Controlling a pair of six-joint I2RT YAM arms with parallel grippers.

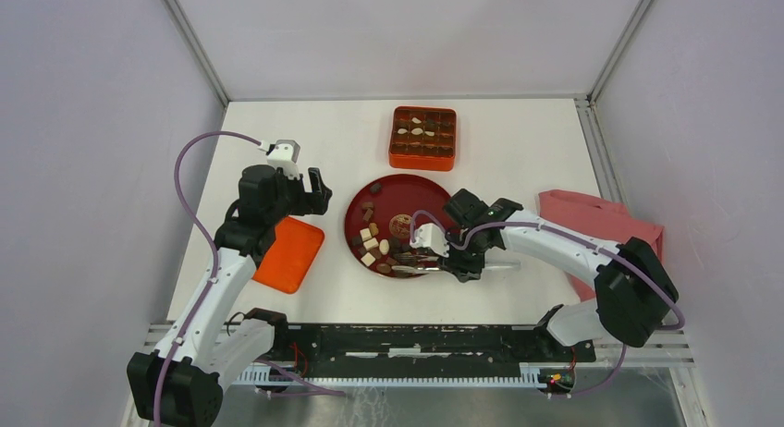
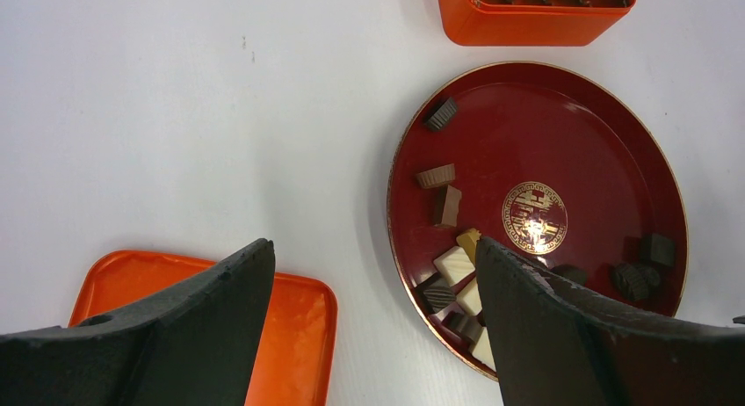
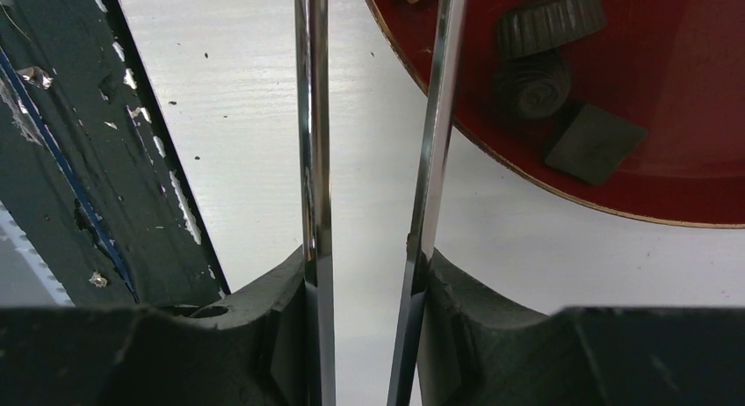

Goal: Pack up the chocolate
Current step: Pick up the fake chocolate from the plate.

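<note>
The chocolate [image 1: 374, 247] lies as several dark, light brown and cream-white pieces on a red plate [image 1: 407, 182], mostly along its left and near sides. More pieces sit in the gridded orange box [image 1: 423, 137] behind the plate. My right gripper [image 1: 451, 261] is shut on metal tongs [image 3: 312, 160], whose two arms stand apart and reach over the plate's near edge. The tips run out of the right wrist view, beside dark chocolate pieces [image 3: 549, 19]. My left gripper [image 2: 373, 274] hangs open and holds nothing, above the table between an orange lid [image 2: 299, 336] and the plate [image 2: 545, 134].
The flat orange lid [image 1: 288, 253] lies left of the plate under the left arm. A pink cloth [image 1: 592, 219] is bunched at the right edge of the table. White walls close in the back and both sides.
</note>
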